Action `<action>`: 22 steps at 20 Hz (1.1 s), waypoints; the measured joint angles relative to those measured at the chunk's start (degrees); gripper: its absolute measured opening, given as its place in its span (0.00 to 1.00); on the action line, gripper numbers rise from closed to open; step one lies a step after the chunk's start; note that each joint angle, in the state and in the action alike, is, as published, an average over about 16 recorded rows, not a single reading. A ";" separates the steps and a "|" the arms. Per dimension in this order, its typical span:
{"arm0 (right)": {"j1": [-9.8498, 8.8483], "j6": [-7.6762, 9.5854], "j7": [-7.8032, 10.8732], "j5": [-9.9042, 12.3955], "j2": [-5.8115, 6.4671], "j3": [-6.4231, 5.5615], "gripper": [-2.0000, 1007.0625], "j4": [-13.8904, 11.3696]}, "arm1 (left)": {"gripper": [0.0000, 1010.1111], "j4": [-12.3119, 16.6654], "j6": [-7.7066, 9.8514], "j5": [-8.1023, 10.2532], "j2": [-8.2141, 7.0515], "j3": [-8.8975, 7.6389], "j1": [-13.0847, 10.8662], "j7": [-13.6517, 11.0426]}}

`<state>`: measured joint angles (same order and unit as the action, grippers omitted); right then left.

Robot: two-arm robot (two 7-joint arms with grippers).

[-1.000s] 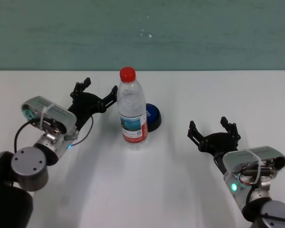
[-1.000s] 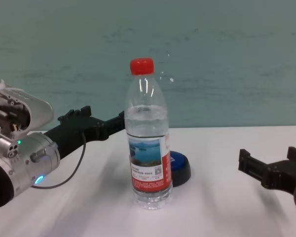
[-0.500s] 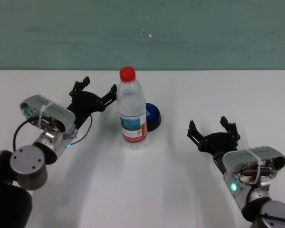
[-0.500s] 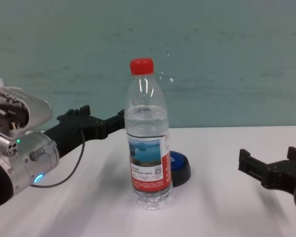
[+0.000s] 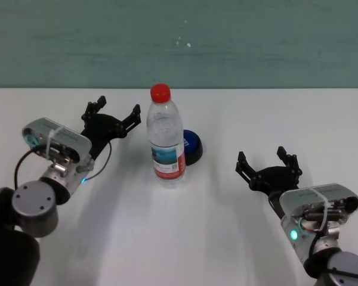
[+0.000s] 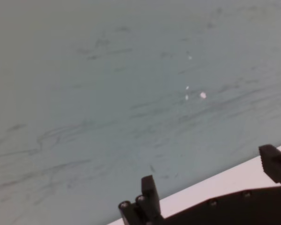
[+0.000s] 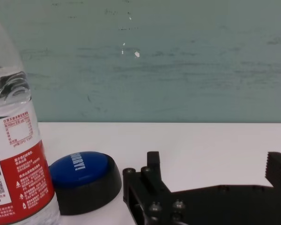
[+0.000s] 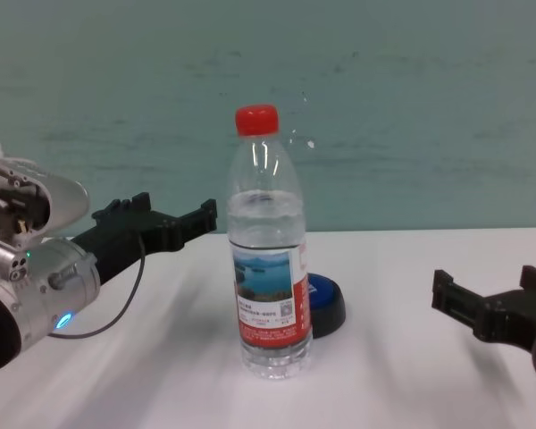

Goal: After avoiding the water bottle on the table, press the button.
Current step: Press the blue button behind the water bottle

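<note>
The water bottle (image 5: 166, 137) stands upright mid-table, clear with a red cap and a red-and-white label; it also shows in the chest view (image 8: 268, 255) and the right wrist view (image 7: 16, 154). The blue button (image 5: 191, 145) on its black base sits just behind and right of the bottle, partly hidden by it, and shows in the right wrist view (image 7: 83, 171) and chest view (image 8: 325, 299). My left gripper (image 5: 114, 112) is open, raised left of the bottle's upper part, apart from it. My right gripper (image 5: 261, 158) is open, low, right of the button.
The white table (image 5: 185, 238) spreads wide around the bottle. A teal wall (image 5: 227, 42) runs behind its far edge. The left wrist view shows only the wall (image 6: 131, 70), a strip of table and the fingertips (image 6: 147, 185).
My left gripper has swung away from the bottle, to the left and slightly farther back. The right arm, bottle and button have not moved.
</note>
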<state>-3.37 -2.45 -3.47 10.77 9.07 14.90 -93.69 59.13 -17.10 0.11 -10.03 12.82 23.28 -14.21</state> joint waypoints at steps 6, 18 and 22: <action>0.00 0.00 0.00 0.00 0.00 0.00 1.00 0.00 | 1.00 -0.25 0.56 0.17 -0.08 -1.01 0.20 0.61; 0.00 0.00 0.00 0.00 0.00 0.00 1.00 0.00 | 1.00 5.51 3.93 2.86 -1.56 -4.63 -3.29 0.80; 0.00 0.00 0.00 0.00 0.00 0.00 1.00 0.00 | 1.00 8.73 5.29 4.20 -2.24 -6.13 -5.45 0.81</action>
<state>-3.37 -2.45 -3.47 10.76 9.07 14.90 -93.69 67.86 -11.81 4.30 -12.26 6.68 17.83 -13.40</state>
